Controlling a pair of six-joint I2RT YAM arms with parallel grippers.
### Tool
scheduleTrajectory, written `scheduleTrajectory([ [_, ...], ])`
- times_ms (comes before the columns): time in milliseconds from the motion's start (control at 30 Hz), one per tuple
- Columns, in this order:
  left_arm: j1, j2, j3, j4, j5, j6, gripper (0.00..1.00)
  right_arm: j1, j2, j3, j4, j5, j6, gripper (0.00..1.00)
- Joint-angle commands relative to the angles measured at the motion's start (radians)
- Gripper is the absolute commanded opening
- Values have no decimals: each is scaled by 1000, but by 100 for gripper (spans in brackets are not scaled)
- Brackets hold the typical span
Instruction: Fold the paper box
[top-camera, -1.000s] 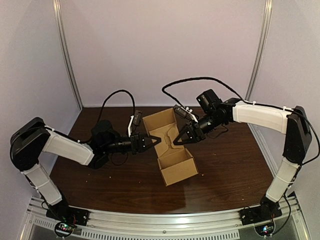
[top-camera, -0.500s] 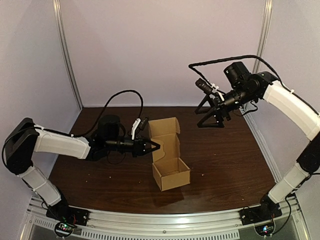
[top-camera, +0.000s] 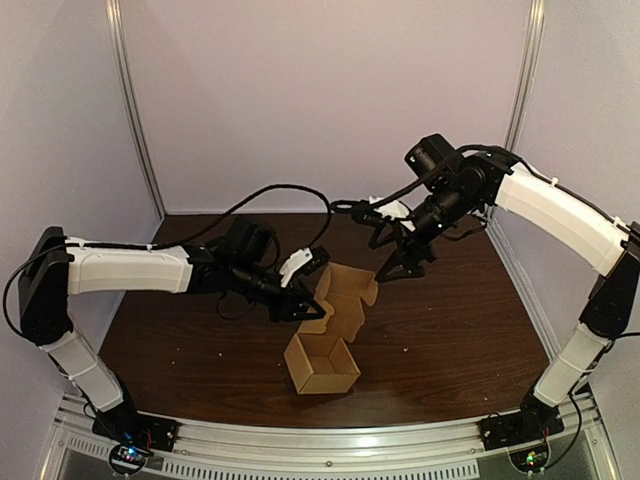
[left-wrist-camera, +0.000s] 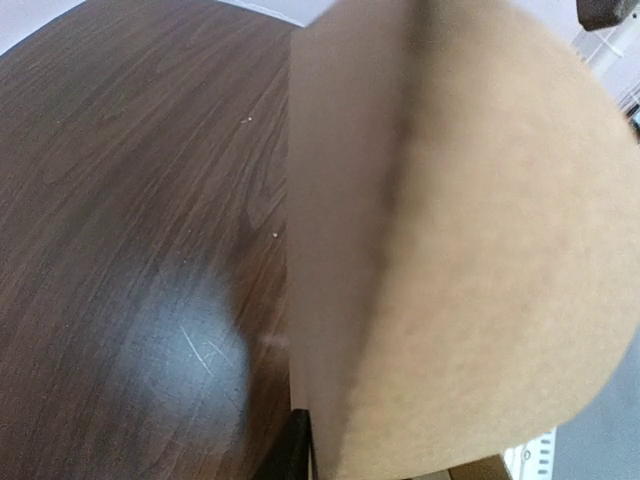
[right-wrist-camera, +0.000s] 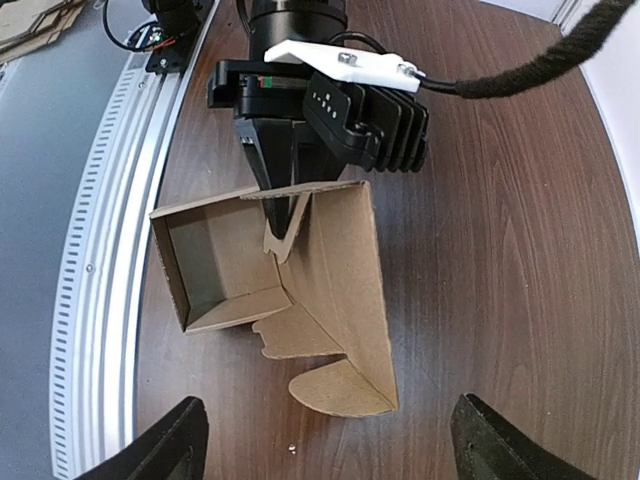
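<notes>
The brown paper box (top-camera: 325, 345) sits tilted on the dark table, its open tray (right-wrist-camera: 205, 265) toward the near rail and its lid (right-wrist-camera: 340, 270) open but raised off the table. My left gripper (top-camera: 306, 300) is shut on a side flap at the lid's edge, which also shows in the right wrist view (right-wrist-camera: 283, 205). Blurred cardboard (left-wrist-camera: 450, 250) fills the right half of the left wrist view, with one black fingertip (left-wrist-camera: 296, 452) against it. My right gripper (top-camera: 398, 255) hangs open above and behind the box, nothing between its fingers (right-wrist-camera: 165, 445). A rounded tuck flap (right-wrist-camera: 340, 388) lies nearest to it.
An aluminium rail (right-wrist-camera: 110, 250) runs along the table's near edge beside the tray. Black cables (top-camera: 280, 192) loop over both arms. Grey walls with metal posts (top-camera: 135, 110) close in the back and sides. Small crumbs (right-wrist-camera: 291, 450) dot the wood.
The left gripper has dragged the box toward the front and turned it, with the lid still open. The right gripper came down and left, closer to the box.
</notes>
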Motion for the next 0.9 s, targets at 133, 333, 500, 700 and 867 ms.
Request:
scheduleTrajectory([
  [133, -23, 54, 145, -220, -49, 134, 23, 10, 29, -47, 112, 6, -19, 79],
  [333, -28, 62, 158, -231, -46, 136, 23, 10, 45, -113, 213, -30, 22, 75],
  [500, -31, 63, 142, -210, -36, 135, 26, 10, 84, -94, 206, -48, 33, 65],
  [700, -31, 59, 122, -165, -37, 135, 27, 14, 128, -53, 168, -50, 30, 48],
  [867, -31, 37, 86, -85, -86, 115, 31, 18, 148, -37, 146, -52, 28, 25],
])
